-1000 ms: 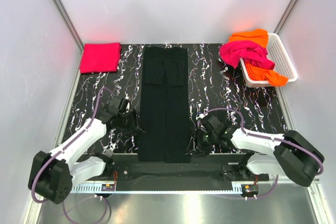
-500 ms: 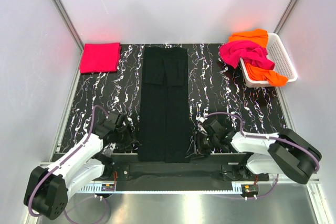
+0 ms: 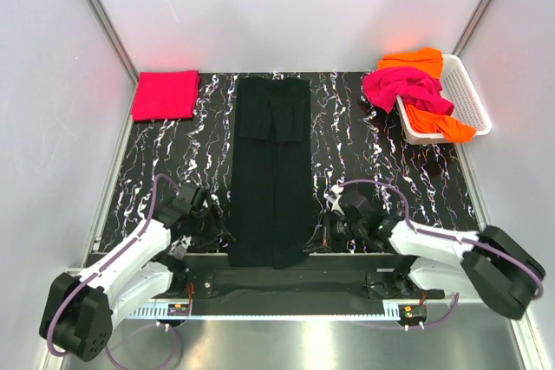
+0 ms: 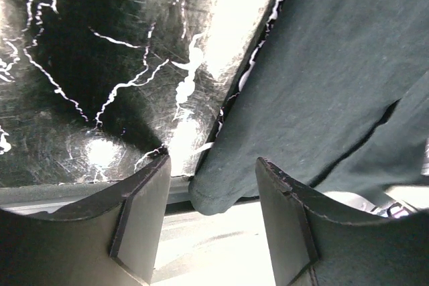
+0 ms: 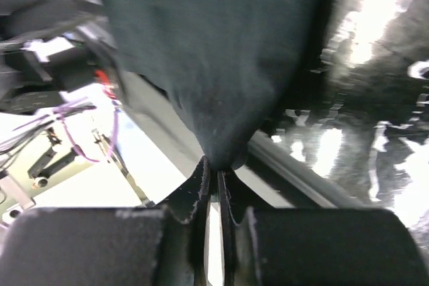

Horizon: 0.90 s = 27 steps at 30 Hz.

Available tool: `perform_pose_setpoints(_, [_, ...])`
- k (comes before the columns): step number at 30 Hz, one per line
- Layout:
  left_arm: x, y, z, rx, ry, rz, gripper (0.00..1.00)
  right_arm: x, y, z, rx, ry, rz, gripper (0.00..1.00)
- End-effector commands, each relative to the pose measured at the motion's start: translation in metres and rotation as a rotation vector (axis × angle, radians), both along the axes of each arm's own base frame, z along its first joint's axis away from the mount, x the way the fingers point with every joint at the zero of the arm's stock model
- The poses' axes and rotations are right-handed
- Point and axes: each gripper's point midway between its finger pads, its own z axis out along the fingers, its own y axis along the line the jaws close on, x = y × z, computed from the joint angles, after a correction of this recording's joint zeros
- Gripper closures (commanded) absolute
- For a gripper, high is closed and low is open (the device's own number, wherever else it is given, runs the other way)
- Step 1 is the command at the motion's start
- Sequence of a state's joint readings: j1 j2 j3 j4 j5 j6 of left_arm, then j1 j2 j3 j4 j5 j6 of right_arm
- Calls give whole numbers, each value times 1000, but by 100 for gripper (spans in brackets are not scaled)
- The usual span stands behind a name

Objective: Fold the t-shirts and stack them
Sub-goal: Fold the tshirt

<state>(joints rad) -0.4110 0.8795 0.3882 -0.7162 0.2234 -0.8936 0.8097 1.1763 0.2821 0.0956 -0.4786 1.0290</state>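
The black t-shirt (image 3: 274, 171) lies as a long folded strip down the middle of the table, its near end over the front edge. My left gripper (image 3: 215, 233) is open at its near left corner; in the left wrist view the corner (image 4: 218, 195) sits between the spread fingers (image 4: 144, 212). My right gripper (image 3: 323, 236) is shut on the near right corner of the black shirt (image 5: 218, 145). A red-pink shirt (image 3: 165, 94) lies folded at the far left. A magenta shirt (image 3: 401, 86) and an orange shirt (image 3: 434, 120) hang over the basket.
A white lattice basket (image 3: 464, 93) stands at the far right of the black marbled table (image 3: 381, 162). Grey walls close in the left, right and back. A metal rail runs along the front edge below the arms.
My left gripper came down toward the front edge to the shirt's near left corner. My right gripper shifted slightly at the near right corner, and that corner is now pulled in a little.
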Motion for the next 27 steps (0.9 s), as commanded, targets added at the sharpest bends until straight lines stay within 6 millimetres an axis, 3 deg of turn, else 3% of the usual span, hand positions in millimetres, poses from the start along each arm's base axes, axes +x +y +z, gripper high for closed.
perform_pose_setpoints(1, [9,-7,14,-30,-36,-35,41,18,3,22,42,-46,-75,91])
perform_pose_setpoints(8, [7,-14,15,-62,-27,-63,36,29,9,33,59,-25,-74,95])
perform_pose_setpoints(14, [-13,-13,-3,-74,68,-60,42,36,13,41,79,-25,-77,96])
perform_pose_setpoints(23, [-33,-12,-15,-134,96,44,49,38,9,40,84,-17,-86,98])
perform_pose_setpoints(27, [-43,-9,-18,-131,118,41,47,37,7,38,82,-12,-83,99])
